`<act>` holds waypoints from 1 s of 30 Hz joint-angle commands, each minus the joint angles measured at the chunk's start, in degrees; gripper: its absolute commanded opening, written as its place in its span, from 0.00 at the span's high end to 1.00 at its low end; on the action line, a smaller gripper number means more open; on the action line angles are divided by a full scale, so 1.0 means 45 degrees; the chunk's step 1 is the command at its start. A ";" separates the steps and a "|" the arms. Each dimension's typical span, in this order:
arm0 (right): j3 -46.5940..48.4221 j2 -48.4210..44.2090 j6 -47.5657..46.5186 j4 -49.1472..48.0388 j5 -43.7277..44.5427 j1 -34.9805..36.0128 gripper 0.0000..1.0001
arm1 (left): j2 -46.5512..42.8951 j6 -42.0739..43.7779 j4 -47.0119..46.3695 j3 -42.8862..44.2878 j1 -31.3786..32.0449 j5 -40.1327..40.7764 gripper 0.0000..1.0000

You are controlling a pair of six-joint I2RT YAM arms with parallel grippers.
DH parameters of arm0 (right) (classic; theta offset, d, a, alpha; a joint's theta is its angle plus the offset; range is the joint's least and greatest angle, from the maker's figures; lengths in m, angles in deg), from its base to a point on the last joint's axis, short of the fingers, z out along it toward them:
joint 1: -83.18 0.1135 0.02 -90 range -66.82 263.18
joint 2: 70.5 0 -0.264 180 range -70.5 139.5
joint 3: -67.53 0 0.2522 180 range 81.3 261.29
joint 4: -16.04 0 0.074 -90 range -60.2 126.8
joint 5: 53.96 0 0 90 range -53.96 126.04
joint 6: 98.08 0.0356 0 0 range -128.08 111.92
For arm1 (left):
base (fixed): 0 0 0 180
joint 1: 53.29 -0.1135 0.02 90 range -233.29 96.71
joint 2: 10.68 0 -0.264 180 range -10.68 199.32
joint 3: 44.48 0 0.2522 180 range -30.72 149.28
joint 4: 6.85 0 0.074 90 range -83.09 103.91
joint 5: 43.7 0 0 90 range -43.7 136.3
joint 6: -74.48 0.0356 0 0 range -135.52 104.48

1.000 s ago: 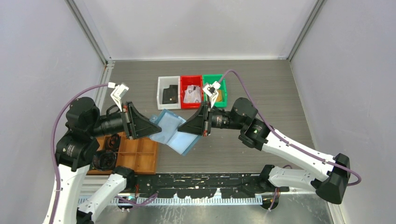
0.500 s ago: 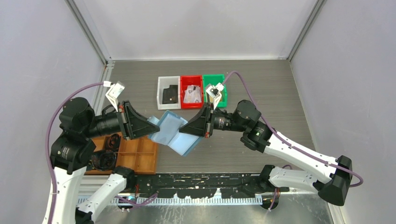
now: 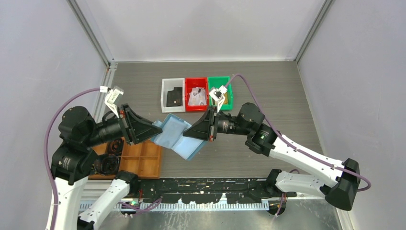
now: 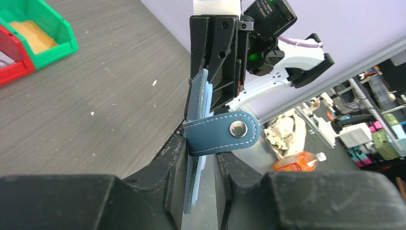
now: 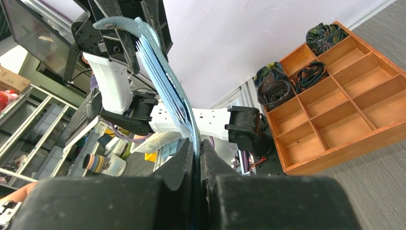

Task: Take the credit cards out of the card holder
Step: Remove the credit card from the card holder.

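Card holder [image 3: 174,135] aloft above table [image 3: 268,96], one edge tight in right gripper, opposite edge between left gripper's part-open fingers

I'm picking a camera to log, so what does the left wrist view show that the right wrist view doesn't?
Only the left wrist: the green bin holding a tan card, and a corner of the red bin. Only the right wrist: the wooden compartment tray with dark rolled items. Both: the light blue card holder edge-on, gripped by the right pincer only.
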 commanded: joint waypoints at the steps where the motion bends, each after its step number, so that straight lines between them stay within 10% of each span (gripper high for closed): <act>1: 0.0682 0.0067 0.0179 -0.1023 -0.0170 0.0001 0.99 | -0.0021 0.0991 -0.0199 -0.0118 -0.0032 0.0323 0.72; 30: 0.0517 0.0012 -0.0477 -0.0647 0.0213 0.0305 0.99 | 0.0330 -0.0927 -0.1093 0.0397 -0.0031 -0.1775 0.94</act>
